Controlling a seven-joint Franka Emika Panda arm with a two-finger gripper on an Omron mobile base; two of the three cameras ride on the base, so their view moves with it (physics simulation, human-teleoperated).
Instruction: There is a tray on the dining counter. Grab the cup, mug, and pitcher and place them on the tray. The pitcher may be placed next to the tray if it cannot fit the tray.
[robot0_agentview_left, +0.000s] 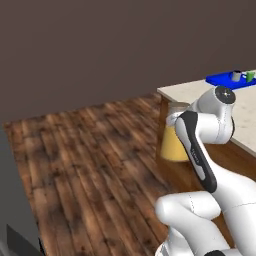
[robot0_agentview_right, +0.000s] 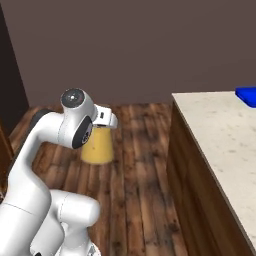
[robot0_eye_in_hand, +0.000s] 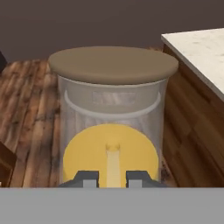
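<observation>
The pitcher (robot0_eye_in_hand: 111, 118), clear glass with yellow liquid and a round brown lid, hangs over the wooden floor beside the dining counter (robot0_eye_in_hand: 197, 50). My gripper (robot0_eye_in_hand: 112, 177) is shut on it, the two fingertips (robot0_eye_in_hand: 85, 177) pressed against its near side. The left base view shows the pitcher (robot0_agentview_left: 174, 140) half hidden behind my forearm. From the right base view the pitcher (robot0_agentview_right: 97, 146) hangs below my hand. The blue tray (robot0_agentview_left: 225, 80) lies far back on the dining counter (robot0_agentview_left: 195, 92), with the grey mug (robot0_agentview_left: 235, 76) and the green cup (robot0_agentview_left: 249, 76) standing on it. A corner of the tray (robot0_agentview_right: 247, 95) also appears.
The dining counter (robot0_agentview_right: 220, 140) has a wooden side panel (robot0_agentview_right: 192, 185) close to the right of the pitcher. Brown plank floor (robot0_agentview_left: 90, 160) spreads to the left, and a dark wall (robot0_agentview_right: 130, 45) stands behind.
</observation>
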